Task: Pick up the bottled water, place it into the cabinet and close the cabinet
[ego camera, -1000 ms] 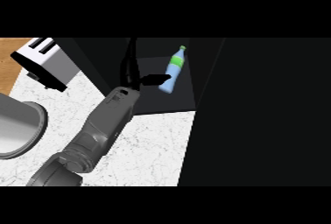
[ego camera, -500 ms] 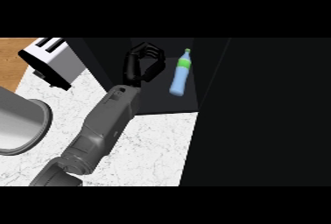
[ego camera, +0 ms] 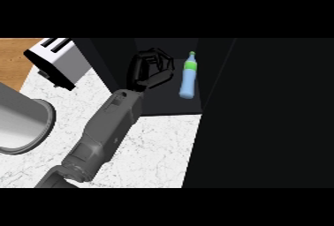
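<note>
we log the bottled water [ego camera: 187,81] inside the dark cabinet [ego camera: 163,108] opening, lying or leaning with its green cap toward the back and its pale blue body toward the front lip; we cannot tell whether it is upright or tipped. nothing holds it.

only one arm shows. it enters from the lower left, and we take it for the left hand [ego camera: 149,70] by its position, though this is a judgement. the hand sits just beside the bottle, to its left, apart from it. its fingers are curled inward around nothing, so clenched and empty. the right hand is not visible anywhere.

task status, as we judge it:
- pick up: done, since the bottle is off the tabletop [ego camera: 150,150].
- place in cabinet: done, or very nearly; the bottle rests within the opening.
- close cabinet: not done. the opening is exposed. the large dark panel [ego camera: 267,114] on the right is probably the open door, but we cannot confirm.

remaining: clear the hand from the opening, then swing the door shut.

also present: a toaster [ego camera: 55,59] upper left, a grey pot [ego camera: 20,119] at the left edge.
</note>
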{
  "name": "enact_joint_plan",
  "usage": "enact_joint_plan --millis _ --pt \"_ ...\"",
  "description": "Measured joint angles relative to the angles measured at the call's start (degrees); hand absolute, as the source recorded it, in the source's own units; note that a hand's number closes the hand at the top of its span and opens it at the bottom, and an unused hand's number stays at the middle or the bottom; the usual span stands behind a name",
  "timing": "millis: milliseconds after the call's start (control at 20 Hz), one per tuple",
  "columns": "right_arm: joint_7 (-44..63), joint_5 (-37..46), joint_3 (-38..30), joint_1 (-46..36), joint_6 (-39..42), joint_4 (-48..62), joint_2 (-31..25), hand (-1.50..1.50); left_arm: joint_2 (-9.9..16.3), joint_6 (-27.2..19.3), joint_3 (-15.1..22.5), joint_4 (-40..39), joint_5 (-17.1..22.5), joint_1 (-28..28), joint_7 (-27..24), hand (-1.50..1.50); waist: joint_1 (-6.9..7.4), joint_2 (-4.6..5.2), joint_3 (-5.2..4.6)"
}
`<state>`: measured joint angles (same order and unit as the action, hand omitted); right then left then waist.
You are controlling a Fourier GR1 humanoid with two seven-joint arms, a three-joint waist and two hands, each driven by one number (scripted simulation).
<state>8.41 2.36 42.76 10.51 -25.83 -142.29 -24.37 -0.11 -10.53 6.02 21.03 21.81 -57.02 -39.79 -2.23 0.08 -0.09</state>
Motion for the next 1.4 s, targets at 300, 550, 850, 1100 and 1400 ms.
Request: enact_joint_plan --millis 300,550,850,1100,1400 --pt "0.5 0.1 -2.1 -0.1 -0.6 -0.2 -1.7 -1.5 0.0 6.6 4.0 10.7 3.6 7.5 4.1 1.5 2.06 -0.65 0.04" --pt "0.6 0.2 -2.0 0.1 -1.0 -0.2 -3.1 -1.5 0.1 6.8 7.8 22.6 5.6 15.7 7.1 1.5 3.15 -1.07 0.09" --pt "0.9 0.2 -1.4 -0.1 -0.5 -0.4 -5.2 1.5 2.0 5.9 11.1 39.7 6.9 30.3 10.8 1.5 4.27 -1.37 0.11" --pt "1.9 0.0 1.3 -2.2 2.6 -0.5 -6.9 1.5 6.1 5.7 13.7 55.1 7.7 43.7 13.5 1.5 4.61 -1.19 0.09" --pt "5.3 -0.5 3.4 -6.1 6.2 -0.4 -7.3 1.5 11.8 5.9 14.8 70.5 8.4 57.5 14.7 1.5 4.67 -0.93 0.02"
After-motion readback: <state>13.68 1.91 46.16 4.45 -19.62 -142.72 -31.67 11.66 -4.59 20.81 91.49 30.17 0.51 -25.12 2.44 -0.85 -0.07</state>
